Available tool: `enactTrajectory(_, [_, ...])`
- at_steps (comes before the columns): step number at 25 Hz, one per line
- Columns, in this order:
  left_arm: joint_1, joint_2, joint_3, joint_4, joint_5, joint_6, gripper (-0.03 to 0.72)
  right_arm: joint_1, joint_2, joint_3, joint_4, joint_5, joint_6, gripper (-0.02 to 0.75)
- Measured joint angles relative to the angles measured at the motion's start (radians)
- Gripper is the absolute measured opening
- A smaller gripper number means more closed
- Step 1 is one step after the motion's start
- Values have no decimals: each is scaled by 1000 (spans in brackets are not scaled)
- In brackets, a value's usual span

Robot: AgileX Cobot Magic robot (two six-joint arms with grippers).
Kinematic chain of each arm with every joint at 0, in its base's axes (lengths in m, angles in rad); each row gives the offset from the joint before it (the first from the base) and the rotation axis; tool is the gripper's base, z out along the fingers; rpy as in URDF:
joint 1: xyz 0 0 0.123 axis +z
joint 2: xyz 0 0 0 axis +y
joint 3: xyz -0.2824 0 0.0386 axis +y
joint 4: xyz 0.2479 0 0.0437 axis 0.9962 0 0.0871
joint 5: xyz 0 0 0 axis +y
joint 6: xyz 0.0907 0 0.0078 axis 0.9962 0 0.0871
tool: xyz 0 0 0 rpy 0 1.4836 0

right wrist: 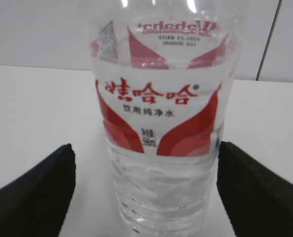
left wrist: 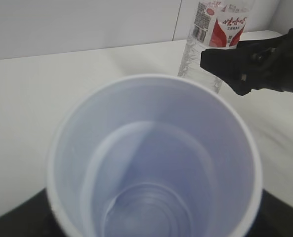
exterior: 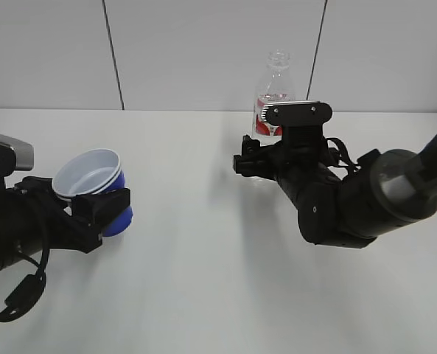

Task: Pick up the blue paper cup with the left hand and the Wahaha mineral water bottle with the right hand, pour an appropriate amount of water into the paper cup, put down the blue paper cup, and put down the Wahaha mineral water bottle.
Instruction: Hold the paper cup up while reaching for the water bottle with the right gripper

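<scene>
A: We log 2 black arms. The left hand [exterior: 93, 210] has blocky matte jaws, a grey plate, and a looping black cable.

B: We note the right hand [exterior: 251, 158]: thick rounded casing, grey-edged plate, cables, ribbed pads [right wrist: 35, 195].

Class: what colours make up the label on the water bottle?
Red and white on the label; the right wrist view shows it best.

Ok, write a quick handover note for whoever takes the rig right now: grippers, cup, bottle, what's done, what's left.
Left hand: shut on the blue paper cup, held tilted above the table; the cup looks empty in the left wrist view.
Right hand: open, fingers either side of the Wahaha mineral water bottle, not yet closed.
The bottle stands upright, capless, near the wall.
Done: cup picked up.
Left: grip and lift the bottle, pour, set both down.
</scene>
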Motion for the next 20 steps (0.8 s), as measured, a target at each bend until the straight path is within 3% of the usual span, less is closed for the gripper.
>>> enactTrajectory(20, [0,0,0,7,0,0,519,0,79,-81,34,-60,0,674])
